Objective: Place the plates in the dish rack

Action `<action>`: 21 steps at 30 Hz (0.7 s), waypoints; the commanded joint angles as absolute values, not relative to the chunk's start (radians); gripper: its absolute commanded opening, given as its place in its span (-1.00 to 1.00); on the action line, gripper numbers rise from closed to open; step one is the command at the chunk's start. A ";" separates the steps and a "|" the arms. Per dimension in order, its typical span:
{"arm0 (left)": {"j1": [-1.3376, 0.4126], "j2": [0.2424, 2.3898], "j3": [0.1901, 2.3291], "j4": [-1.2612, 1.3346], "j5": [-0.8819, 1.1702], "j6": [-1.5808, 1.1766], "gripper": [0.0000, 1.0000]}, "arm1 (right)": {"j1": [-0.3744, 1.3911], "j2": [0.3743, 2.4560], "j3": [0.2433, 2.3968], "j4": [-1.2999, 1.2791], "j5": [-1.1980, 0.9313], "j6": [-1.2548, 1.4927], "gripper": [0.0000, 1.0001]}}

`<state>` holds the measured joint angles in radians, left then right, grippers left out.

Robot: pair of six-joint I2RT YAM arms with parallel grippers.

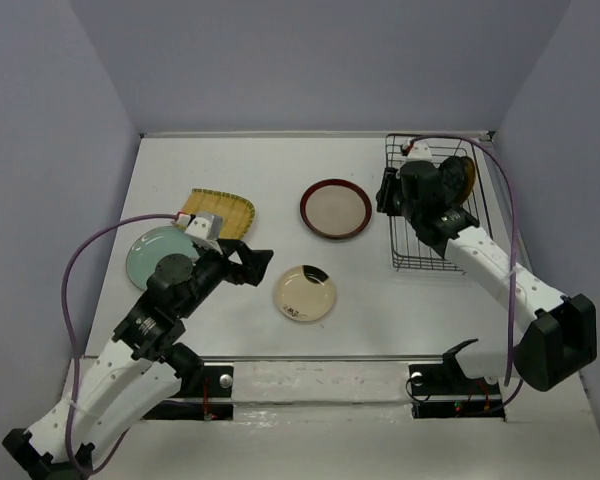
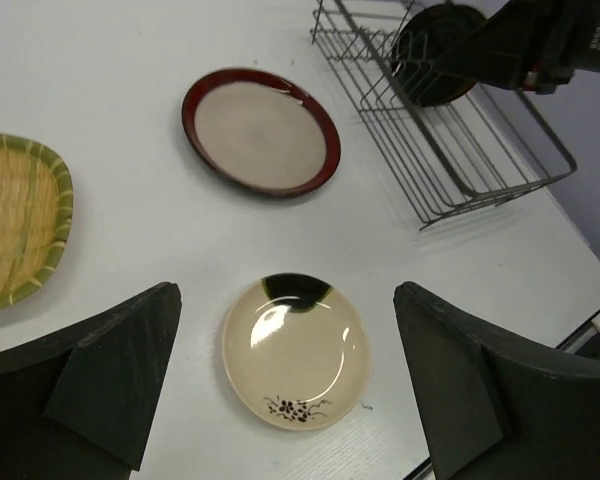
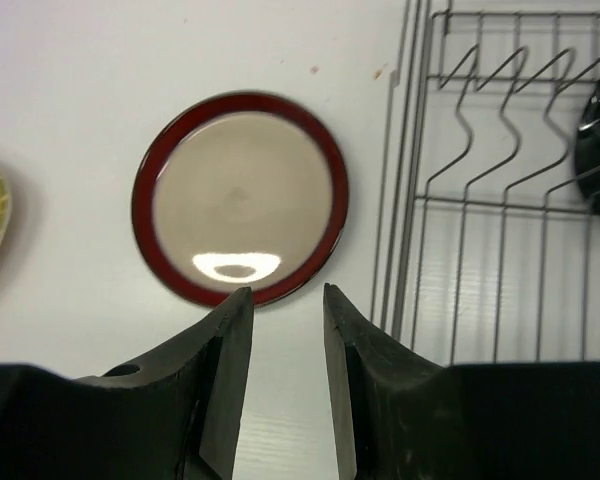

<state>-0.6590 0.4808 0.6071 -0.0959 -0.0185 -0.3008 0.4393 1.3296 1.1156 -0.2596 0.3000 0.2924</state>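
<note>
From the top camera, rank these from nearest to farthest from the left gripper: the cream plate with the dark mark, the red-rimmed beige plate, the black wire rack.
1. Cream round plate with dark mark, just right of the left gripper.
2. Dark-red-rimmed beige round plate, farther back, centre.
3. Black wire dish rack, far right.

1. The left arm reaches forward from its base with the elbow bent. The left tool has its jaws spread wide and empty.
2. The right arm stretches forward and leftward. The right tool points downward, jaws narrowly parted, gripping nothing.
</note>
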 commanded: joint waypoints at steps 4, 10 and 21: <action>-0.652 0.693 0.660 -0.088 0.113 -0.390 0.98 | 0.472 1.168 0.944 -0.164 -0.023 0.391 -0.20; -0.649 0.759 0.606 -0.037 0.181 -0.477 0.98 | 0.482 1.062 0.868 -0.166 -0.071 0.385 -0.19; -0.649 0.838 0.414 0.072 0.075 -0.672 0.62 | 0.482 0.962 0.805 -0.176 -0.138 0.380 -0.19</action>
<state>-0.6521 0.8387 0.4694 -0.0128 0.1173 -0.5838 0.4728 0.9951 0.8112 -0.2096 -0.0830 0.3786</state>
